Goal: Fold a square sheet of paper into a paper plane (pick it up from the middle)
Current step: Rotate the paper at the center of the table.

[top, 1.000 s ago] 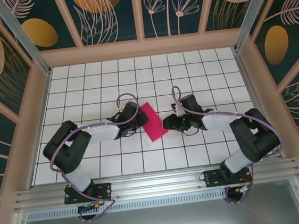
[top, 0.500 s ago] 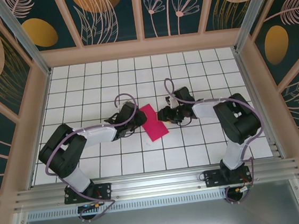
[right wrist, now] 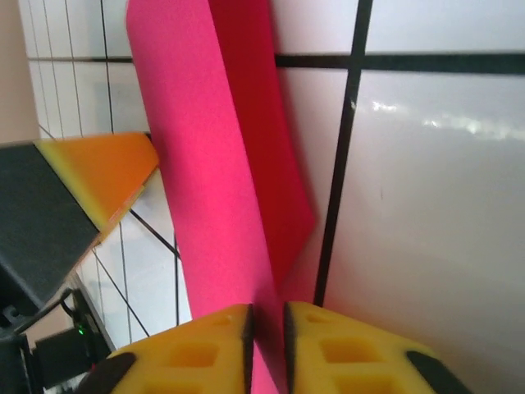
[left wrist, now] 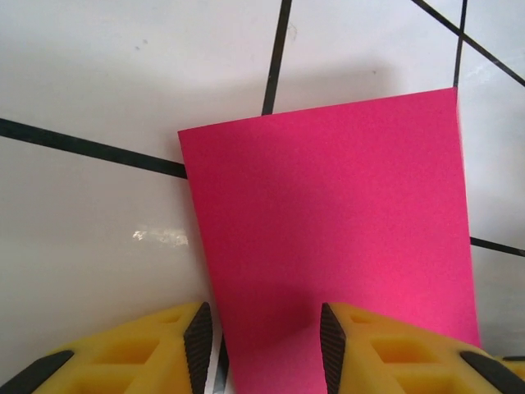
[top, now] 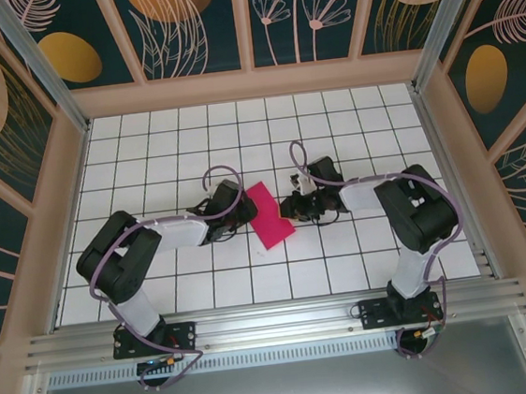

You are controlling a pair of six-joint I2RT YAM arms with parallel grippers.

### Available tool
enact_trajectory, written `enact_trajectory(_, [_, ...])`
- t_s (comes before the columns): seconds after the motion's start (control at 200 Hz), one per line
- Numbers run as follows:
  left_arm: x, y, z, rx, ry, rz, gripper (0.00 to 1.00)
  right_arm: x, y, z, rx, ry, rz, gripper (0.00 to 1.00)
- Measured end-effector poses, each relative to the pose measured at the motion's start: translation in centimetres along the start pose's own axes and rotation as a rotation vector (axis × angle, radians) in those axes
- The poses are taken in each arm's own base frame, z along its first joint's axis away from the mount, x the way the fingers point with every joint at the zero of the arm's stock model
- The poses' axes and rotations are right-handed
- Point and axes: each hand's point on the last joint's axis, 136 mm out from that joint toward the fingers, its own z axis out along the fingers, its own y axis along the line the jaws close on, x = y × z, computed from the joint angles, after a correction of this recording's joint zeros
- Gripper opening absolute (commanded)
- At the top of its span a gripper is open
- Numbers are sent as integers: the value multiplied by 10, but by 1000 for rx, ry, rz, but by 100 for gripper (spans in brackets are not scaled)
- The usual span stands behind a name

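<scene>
The square sheet of paper (top: 270, 214) is magenta-pink and lies folded into a narrow rectangle on the white tiles between both arms. My left gripper (top: 244, 210) is at its left edge. In the left wrist view the paper (left wrist: 328, 222) runs under the left gripper (left wrist: 264, 349), whose jaws stand apart, one pad on the tile and one over the paper. My right gripper (top: 289, 209) is at the paper's right edge. In the right wrist view its jaws (right wrist: 267, 345) are nearly together with a raised layer of the paper (right wrist: 205, 164) between them.
The tiled table (top: 364, 262) is walled by a wooden frame (top: 251, 83) at the back and sides. An aluminium rail (top: 276, 323) runs along the near edge. A finger (right wrist: 102, 176) of the left gripper shows beyond the paper in the right wrist view.
The right gripper has narrowed its jaws onto the paper's right edge after shifting toward the back of the table. The left gripper has stayed at the left edge, still open.
</scene>
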Motion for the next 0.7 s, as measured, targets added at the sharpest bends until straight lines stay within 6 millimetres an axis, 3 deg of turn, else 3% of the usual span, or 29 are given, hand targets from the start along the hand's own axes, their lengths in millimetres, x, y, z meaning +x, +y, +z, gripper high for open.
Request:
enact_trajectory(0.2, [0, -9, 5, 24, 23, 20, 41, 14, -2, -5, -7, -3, 28, 7])
enact_trajectory(0.365, [1, -19, 8, 56, 50, 54, 41, 30, 8, -11, -14, -27, 47, 9])
enact_trajectory(0.575, [6, -27, 12, 84, 87, 83, 41, 47, 32, -21, -17, -100, 67, 17])
enact_trajectory(0.696, [7, -25, 13, 79, 90, 89, 41, 46, 33, -22, -1, -125, 81, 24])
